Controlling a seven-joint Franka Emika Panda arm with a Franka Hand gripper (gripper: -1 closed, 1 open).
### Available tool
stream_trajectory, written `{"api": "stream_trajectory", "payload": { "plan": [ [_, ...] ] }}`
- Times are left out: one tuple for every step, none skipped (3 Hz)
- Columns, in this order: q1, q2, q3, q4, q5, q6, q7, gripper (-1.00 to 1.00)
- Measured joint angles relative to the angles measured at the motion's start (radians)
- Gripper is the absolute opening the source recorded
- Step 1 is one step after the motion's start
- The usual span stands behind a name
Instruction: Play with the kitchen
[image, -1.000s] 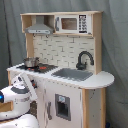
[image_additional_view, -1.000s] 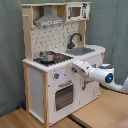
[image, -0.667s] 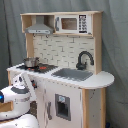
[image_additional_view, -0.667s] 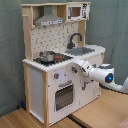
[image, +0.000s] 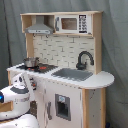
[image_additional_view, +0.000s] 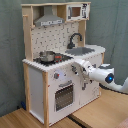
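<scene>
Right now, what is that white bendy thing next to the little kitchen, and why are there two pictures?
That white thing is a robot arm. It is reaching toward the front of a toy kitchen, near the knobs above the oven door. Two cameras look at the same kitchen from different sides, so you get two pictures. On top sit a small pot on the stove, a grey sink and a black faucet. I cannot tell whether the arm is holding anything.

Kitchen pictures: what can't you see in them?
- Inside the pot: hidden by its wall in both exterior views.
- The tool: at the kitchen front in the second exterior view; the arm blocks it, so open or shut is unclear.
- The knobs' markings: too small in the second exterior view.
- The kitchen's base: cut off by the first exterior view's bottom edge.
</scene>
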Motion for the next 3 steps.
{"api": "stream_trajectory", "payload": {
  "plan": [
    [0.001, 0.0, 0.0, 0.002, 0.0, 0.008, 0.0, 1.0],
    [0.084, -0.011, 0.0, 0.042, -0.001, -0.027, -0.033, 1.0],
    [0.158, -0.012, -0.012, 0.041, -0.001, -0.098, -0.043, 1.0]
  ]
}}
